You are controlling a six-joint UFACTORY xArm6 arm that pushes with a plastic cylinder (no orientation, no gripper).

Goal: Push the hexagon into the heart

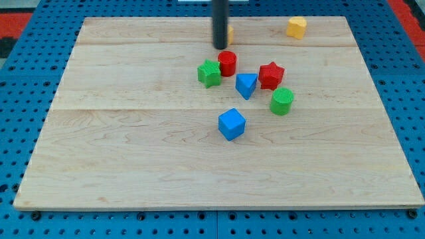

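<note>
My tip (219,48) rests on the board near the view's top, about midway across. A yellow block (230,33) is mostly hidden behind the rod, so I cannot tell its shape. The yellow heart (297,26) lies near the top edge, far to the right of the tip. A red block (227,63), round or hexagonal, sits just below the tip and slightly to its right, close to it. A green star (209,73) touches the red block's lower left.
A blue triangle (246,85), a red star (270,75) and a green cylinder (281,101) cluster right of the red block. A blue cube (232,123) lies below them. The wooden board (133,153) sits on a blue pegboard.
</note>
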